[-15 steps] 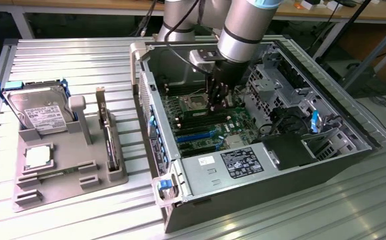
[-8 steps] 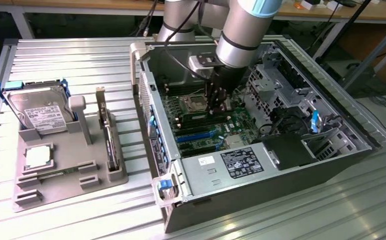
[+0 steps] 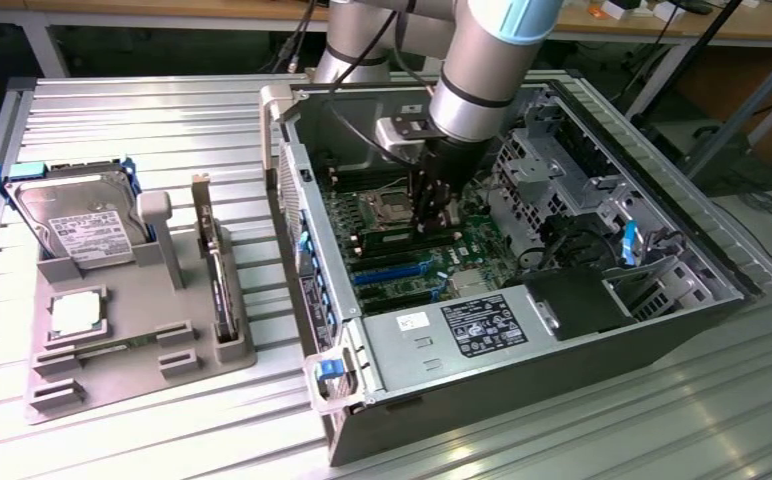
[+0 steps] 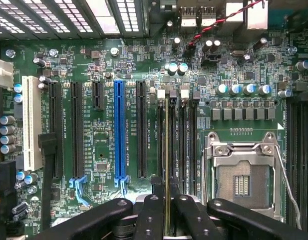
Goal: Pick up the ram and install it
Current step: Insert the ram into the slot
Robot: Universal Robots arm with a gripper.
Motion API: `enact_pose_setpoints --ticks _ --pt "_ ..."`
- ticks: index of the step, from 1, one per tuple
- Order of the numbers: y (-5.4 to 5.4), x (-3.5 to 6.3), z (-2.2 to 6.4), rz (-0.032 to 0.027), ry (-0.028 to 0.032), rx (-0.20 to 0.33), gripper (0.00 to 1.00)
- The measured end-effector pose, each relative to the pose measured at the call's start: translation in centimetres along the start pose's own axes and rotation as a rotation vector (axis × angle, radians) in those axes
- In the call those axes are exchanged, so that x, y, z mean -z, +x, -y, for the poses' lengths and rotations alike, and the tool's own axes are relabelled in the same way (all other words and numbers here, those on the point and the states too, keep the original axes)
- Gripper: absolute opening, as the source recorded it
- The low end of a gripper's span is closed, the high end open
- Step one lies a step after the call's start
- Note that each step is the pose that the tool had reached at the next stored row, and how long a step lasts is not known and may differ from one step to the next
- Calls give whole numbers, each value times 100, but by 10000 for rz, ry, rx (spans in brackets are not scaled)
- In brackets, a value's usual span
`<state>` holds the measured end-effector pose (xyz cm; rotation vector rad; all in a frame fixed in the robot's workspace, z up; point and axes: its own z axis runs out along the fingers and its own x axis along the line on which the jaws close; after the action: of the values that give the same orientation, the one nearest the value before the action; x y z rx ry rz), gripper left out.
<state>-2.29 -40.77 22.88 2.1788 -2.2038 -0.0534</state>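
Reaching into the open computer case [image 3: 520, 400], the tool [image 4: 167, 202] is clenched on the ram [image 4: 166, 142], held edge-on along the memory slots [image 4: 186, 145] beside the empty processor socket [image 4: 242, 182].

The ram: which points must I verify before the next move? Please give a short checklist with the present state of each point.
1. Ram held in the tool: ok.
2. Ram parallel to the memory slots: ok.
3. Ram exactly over one slot: cannot tell.
4. Slot latches open: cannot tell.
5. Processor socket apart from the tool: ok.
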Motion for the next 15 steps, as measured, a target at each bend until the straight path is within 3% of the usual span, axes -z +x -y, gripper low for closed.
enact_pose_setpoints --ticks 8,15 --pt "15 -53 3 -1 -1 0 14" --pt "5 -6 6 -17 -1 -2 14"
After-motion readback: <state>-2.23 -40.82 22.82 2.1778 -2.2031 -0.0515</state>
